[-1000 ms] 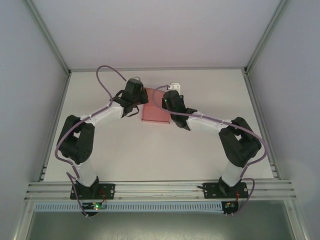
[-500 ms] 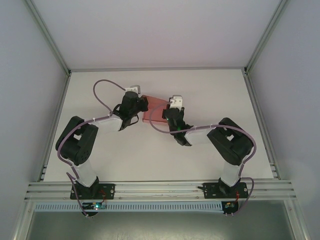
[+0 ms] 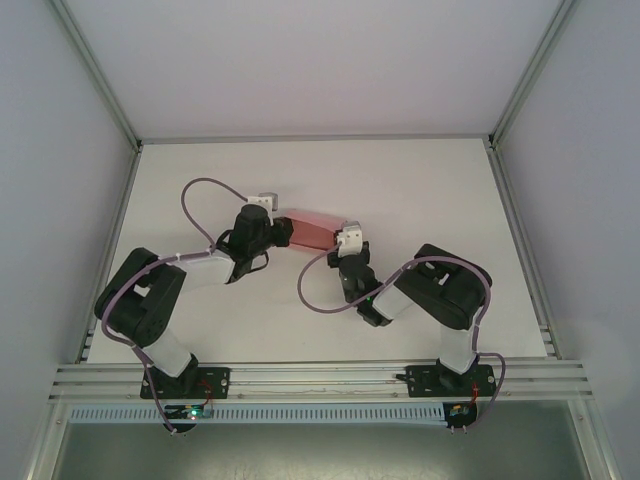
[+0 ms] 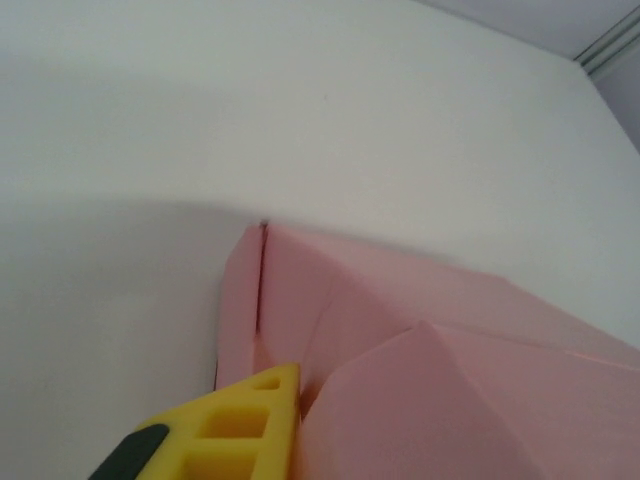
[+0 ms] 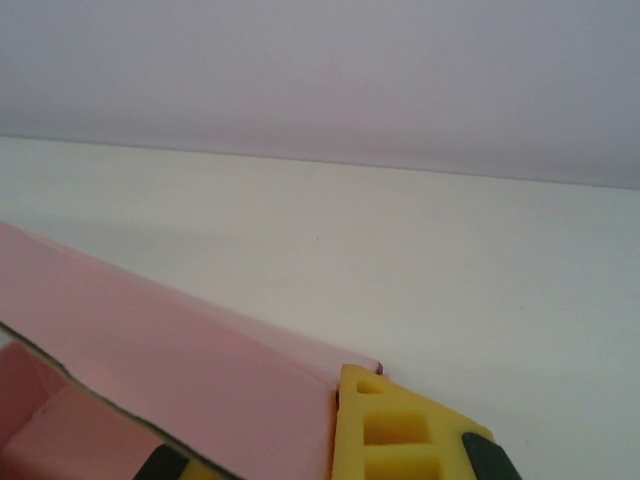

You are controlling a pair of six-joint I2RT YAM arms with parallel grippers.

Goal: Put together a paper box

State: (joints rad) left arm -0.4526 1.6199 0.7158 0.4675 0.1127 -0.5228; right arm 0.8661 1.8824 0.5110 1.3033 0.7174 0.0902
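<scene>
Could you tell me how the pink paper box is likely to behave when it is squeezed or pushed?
The paper box looks like thin creased card, so it would probably flex or crumple under a hard squeeze. It appears hollow, so likely very light. Its flat sides suggest it would slide rather than roll on the table.

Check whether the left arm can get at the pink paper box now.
Likely yes: the left claw sits right at the near end of the paper box, its yellow finger against the pink card, with nothing between them.
</scene>
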